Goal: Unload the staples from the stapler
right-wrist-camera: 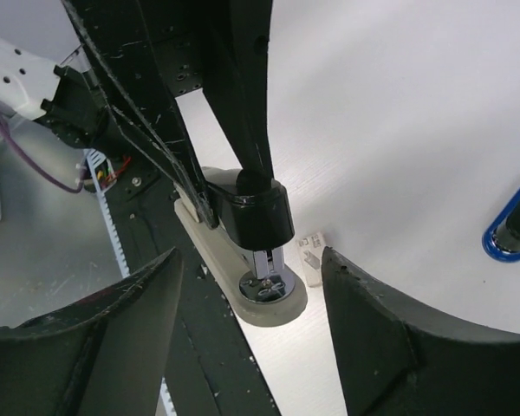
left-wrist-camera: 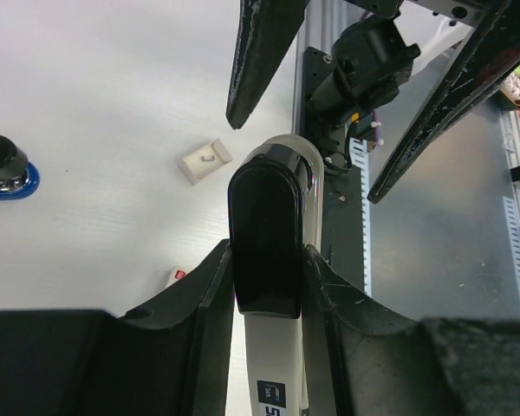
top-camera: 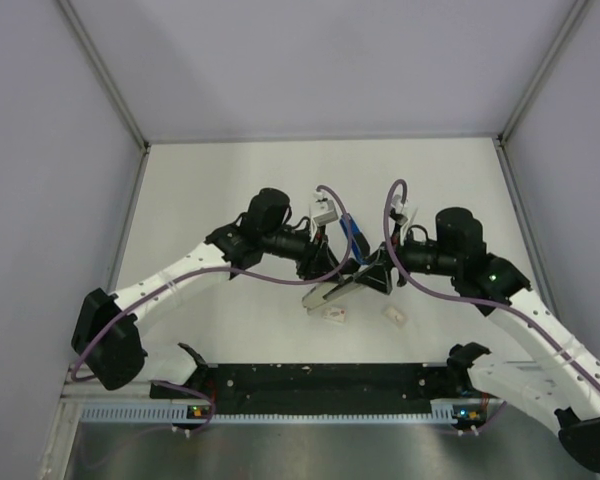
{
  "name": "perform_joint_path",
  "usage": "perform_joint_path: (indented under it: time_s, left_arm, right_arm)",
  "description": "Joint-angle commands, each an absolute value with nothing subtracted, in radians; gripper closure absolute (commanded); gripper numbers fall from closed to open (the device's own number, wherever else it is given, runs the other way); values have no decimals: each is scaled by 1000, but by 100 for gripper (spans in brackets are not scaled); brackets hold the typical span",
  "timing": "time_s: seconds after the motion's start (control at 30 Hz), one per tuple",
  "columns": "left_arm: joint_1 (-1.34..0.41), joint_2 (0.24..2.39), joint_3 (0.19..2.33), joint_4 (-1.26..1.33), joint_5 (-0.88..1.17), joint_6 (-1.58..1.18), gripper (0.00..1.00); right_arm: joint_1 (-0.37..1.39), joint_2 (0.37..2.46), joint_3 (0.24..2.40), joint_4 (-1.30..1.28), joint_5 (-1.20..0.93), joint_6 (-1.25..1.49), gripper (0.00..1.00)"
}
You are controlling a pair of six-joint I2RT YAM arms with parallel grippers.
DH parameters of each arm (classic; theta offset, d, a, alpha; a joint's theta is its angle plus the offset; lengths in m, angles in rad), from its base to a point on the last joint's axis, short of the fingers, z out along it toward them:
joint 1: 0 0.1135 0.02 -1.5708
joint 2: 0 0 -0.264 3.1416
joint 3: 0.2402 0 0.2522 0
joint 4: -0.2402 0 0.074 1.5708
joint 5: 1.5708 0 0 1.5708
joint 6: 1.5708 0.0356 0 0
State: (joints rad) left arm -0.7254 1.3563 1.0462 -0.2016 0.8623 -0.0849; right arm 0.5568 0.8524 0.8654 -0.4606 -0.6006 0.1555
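The small blue stapler [top-camera: 356, 241] with dark ends lies on the table beyond both grippers. It shows at the left edge of the left wrist view [left-wrist-camera: 7, 176] and the right edge of the right wrist view [right-wrist-camera: 510, 232]. No gripper touches it. My left gripper [left-wrist-camera: 269, 260] is shut on a second, larger stapler [left-wrist-camera: 276, 217] with a black top and beige base [right-wrist-camera: 260, 299]. My right gripper [right-wrist-camera: 251, 260] is open, its fingers [right-wrist-camera: 390, 329] either side of that stapler's front end without touching. In the top view the left gripper [top-camera: 318, 268] and right gripper [top-camera: 373, 279] meet over it [top-camera: 325, 294].
Two small white boxes [top-camera: 335, 315] [top-camera: 395, 317] lie on the table just in front of the grippers; both show in the left wrist view [left-wrist-camera: 204, 160] and one in the right wrist view [right-wrist-camera: 312, 256]. A black rail [top-camera: 320, 385] runs along the near edge.
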Motion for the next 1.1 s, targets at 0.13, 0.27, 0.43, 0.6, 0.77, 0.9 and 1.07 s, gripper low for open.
perform_joint_path:
  time_s: [0.13, 0.27, 0.43, 0.6, 0.77, 0.9, 1.07]
  left_arm:
    - [-724, 1293, 1051, -100, 985, -133, 100]
    - [-724, 1276, 1052, -87, 992, -137, 100]
    - [-726, 1258, 1051, -66, 1015, -153, 100]
    - [-724, 1241, 1042, -34, 1023, -164, 100]
    - [-724, 1236, 1037, -9, 1022, -178, 100]
    - [-723, 1227, 1023, 64, 1006, -202, 100]
    - [-710, 1198, 994, 141, 947, -239, 100]
  right_arm:
    - [581, 839, 871, -383, -729, 141, 43]
    - [587, 853, 868, -383, -736, 146, 46]
    - [594, 851, 864, -377, -752, 149, 50]
    - [595, 853, 859, -361, -782, 161, 59]
    - [600, 862, 848, -350, -799, 173, 76]
    - [609, 862, 819, -325, -799, 195, 100]
    - [611, 825, 769, -279, -802, 230, 100]
